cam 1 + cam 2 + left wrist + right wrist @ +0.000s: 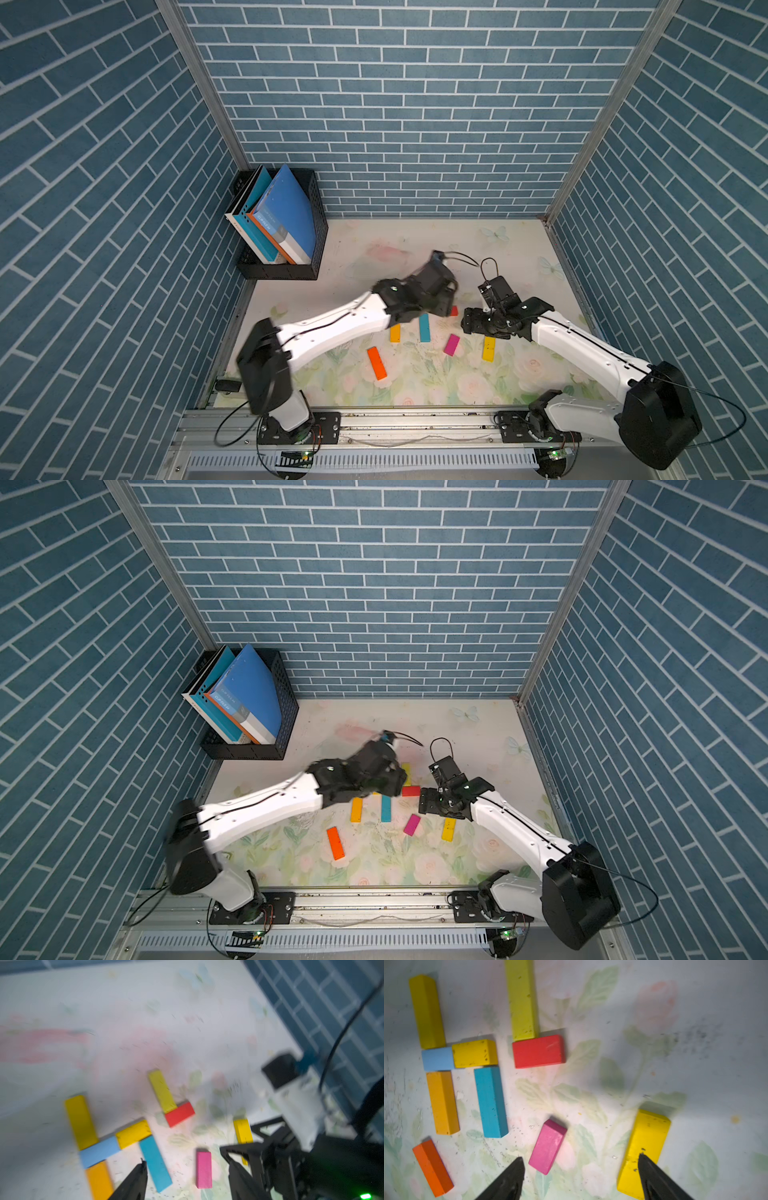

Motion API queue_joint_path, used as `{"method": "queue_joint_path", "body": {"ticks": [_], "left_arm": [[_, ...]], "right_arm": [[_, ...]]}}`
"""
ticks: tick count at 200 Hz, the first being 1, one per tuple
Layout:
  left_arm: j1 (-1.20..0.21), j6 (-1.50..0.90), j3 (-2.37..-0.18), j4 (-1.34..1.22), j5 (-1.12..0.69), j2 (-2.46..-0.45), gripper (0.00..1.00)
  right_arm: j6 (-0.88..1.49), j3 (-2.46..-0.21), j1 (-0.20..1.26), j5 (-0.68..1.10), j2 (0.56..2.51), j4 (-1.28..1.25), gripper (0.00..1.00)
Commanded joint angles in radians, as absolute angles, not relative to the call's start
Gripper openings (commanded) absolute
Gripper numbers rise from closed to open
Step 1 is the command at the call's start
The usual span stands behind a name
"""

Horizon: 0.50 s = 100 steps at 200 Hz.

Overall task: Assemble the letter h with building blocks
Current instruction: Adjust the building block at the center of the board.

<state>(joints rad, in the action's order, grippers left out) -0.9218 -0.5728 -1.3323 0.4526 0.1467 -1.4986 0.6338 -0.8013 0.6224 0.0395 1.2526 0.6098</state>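
The left arm [332, 328] rises from its base to a raised elbow, then slopes forward and inward, its outline blurred in both top views. The wrist bends downward, so the left hand [448, 306] points down at a slant. Its wrist view shows both fingers, with the jaws parted. The right arm [582, 349] reaches inward from the opposite side, elbow also high. The right hand [471, 324] hangs near the left hand without touching it, fingers [508, 1180] spread wide.
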Motion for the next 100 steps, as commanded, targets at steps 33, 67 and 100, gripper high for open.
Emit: {"method": "queue_joint_path", "body": {"ticks": [33, 67, 100], "left_arm": [[-0.576, -0.636, -1.127, 0.395, -0.008, -1.207, 0.73], [-0.534, -0.627, -1.086, 0.404, -0.067, -1.197, 0.72], [-0.526, -0.635, -1.047, 0.385, -0.091, -1.199, 0.68]], "right_arm": [[0.519, -0.814, 0.820, 0.071, 1.395, 0.581, 0.86], [0.537, -0.802, 0.877, 0.003, 1.456, 0.626, 0.79], [0.558, -0.795, 0.881, -0.056, 1.443, 0.671, 0.73]]}}
